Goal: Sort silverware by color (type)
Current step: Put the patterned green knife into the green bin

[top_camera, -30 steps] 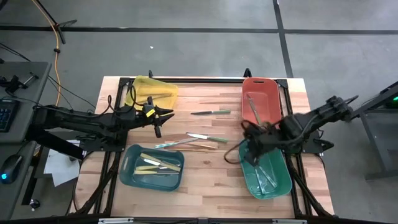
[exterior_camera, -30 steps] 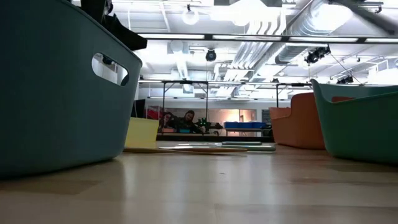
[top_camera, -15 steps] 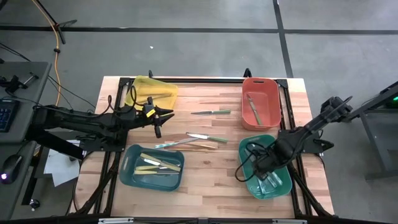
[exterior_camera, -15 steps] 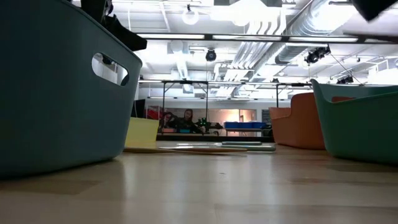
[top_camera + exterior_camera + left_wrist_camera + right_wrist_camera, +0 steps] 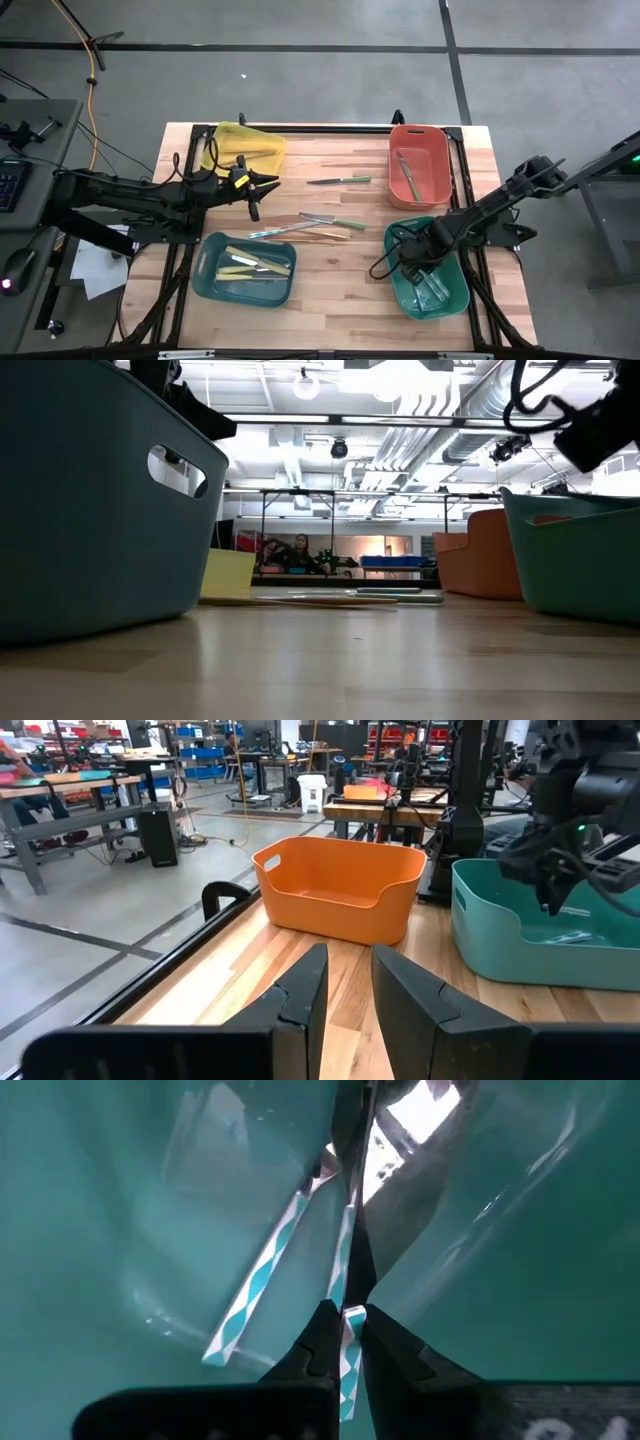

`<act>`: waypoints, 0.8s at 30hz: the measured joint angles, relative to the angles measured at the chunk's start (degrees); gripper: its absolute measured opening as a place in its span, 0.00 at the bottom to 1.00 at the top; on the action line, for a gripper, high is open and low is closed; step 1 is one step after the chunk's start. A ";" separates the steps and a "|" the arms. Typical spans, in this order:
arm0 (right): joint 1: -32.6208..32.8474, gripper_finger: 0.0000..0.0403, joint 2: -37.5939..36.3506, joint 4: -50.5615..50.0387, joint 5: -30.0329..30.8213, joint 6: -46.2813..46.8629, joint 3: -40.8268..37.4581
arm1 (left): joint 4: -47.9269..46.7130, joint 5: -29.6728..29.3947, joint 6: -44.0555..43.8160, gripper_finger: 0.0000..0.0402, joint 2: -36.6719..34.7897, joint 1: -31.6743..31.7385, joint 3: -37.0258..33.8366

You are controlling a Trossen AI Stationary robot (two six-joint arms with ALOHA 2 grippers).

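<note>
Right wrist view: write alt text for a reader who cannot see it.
The right gripper, fingers shut on a metal utensil with a white-and-teal patterned handle, points down into the teal bin. Another patterned utensil lies inside beside it.

No readable text, label, brand, number or sign appeared in any of the views, except a partly cut-off white number in the right wrist view.
</note>
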 joint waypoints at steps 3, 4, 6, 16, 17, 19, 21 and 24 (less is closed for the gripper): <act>-0.80 0.04 0.00 0.79 -0.02 -0.30 -1.02 | 0.00 0.00 0.00 0.18 0.00 -0.01 0.01; -0.98 0.05 0.00 0.79 -0.05 -0.56 -1.13 | -0.02 -0.02 0.00 0.18 0.01 -0.01 0.00; -1.06 0.06 0.00 0.84 -0.04 -1.41 -1.13 | -0.04 -0.02 0.01 0.18 0.00 0.01 0.01; -1.06 0.07 0.00 1.44 0.02 -1.65 -1.13 | -0.07 -0.02 0.00 0.18 -0.01 0.00 0.01; -1.06 0.07 0.00 1.61 0.02 -1.82 -1.15 | -0.07 -0.02 0.00 0.18 0.01 0.01 0.01; -1.06 0.07 0.00 1.91 0.04 -3.31 -1.13 | -0.07 -0.02 0.00 0.18 0.01 0.00 0.01; -1.06 0.08 0.00 2.10 0.04 -4.13 -1.13 | -0.07 -0.02 0.00 0.18 -0.01 0.01 0.01; -1.06 0.12 0.00 2.19 0.02 -4.21 -1.13 | -0.07 -0.02 0.00 0.18 -0.01 0.01 0.01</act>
